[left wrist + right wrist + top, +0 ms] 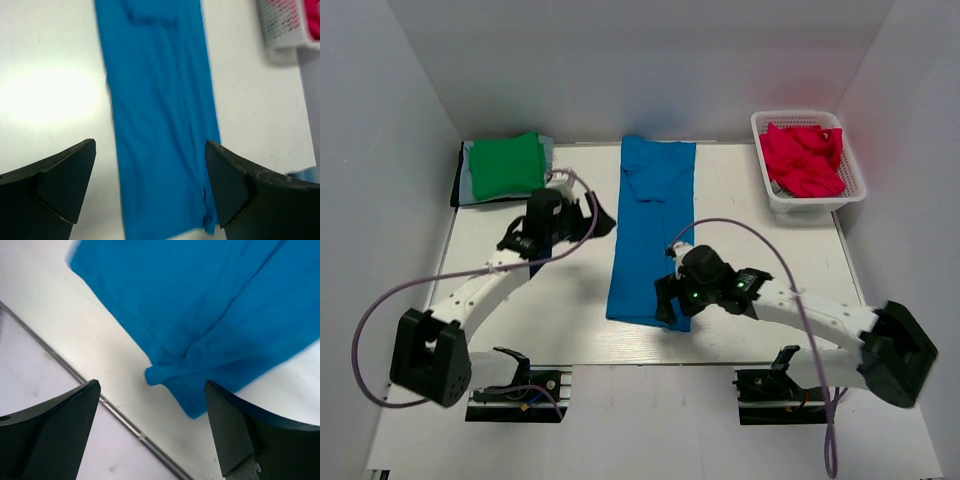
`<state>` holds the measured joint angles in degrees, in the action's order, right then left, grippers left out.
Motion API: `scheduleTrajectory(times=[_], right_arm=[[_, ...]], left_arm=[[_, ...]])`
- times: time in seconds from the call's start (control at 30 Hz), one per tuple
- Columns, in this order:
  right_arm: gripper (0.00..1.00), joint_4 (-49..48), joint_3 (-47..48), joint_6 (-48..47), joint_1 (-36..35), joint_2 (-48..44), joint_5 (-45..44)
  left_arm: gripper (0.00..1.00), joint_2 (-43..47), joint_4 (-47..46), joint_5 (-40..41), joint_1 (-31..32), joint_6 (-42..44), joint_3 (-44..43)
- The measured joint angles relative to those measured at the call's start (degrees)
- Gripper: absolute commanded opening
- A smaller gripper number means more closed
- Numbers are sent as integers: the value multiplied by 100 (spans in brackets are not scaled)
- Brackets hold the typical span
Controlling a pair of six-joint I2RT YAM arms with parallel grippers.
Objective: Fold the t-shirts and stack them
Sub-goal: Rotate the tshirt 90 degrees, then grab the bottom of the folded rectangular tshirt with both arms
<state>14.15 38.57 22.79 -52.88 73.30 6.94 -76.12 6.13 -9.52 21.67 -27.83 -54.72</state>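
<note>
Blue t-shirt (655, 235), one; green t-shirt (506, 165), one

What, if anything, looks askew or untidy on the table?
Only the blue shirt stands out. At its near end, one corner is bunched into a small lump instead of lying flat with the rest of the strip. The green shirt looks neatly folded.

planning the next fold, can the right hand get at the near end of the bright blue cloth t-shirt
Probably yes: the right hand hangs open over that end of the bright blue cloth t-shirt, nothing between.
</note>
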Motion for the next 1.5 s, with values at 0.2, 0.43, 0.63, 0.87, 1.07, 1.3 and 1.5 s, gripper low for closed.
scheduleTrajectory(times=[0.2, 0.43, 0.63, 0.87, 1.07, 1.3, 1.5], right_arm=[[90, 824, 131, 470, 26, -1700, -769], [90, 1626, -402, 1309, 81, -1744, -1152], [90, 1342, -726, 1646, 153, -1075, -1064], [81, 627, -693, 1869, 260, -437, -706], [69, 363, -682, 1908, 332, -282, -509], [43, 87, -870, 1974, 393, -260, -286], [0, -157, -966, 2041, 415, -68, -81]], left_arm=[[100, 931, 407, -127, 151, -802, 1613], [100, 1331, 1228, -361, 621, -1204, 2522], [93, 1027, 1320, -328, 999, -1335, 2750], [87, 800, 1078, -136, 1541, -1379, 2691], [66, 417, 870, 160, 1864, -1462, 2544], [39, 42, 721, 439, 2055, -1582, 2404], [0, -144, 645, 557, 2205, -1663, 2343]])
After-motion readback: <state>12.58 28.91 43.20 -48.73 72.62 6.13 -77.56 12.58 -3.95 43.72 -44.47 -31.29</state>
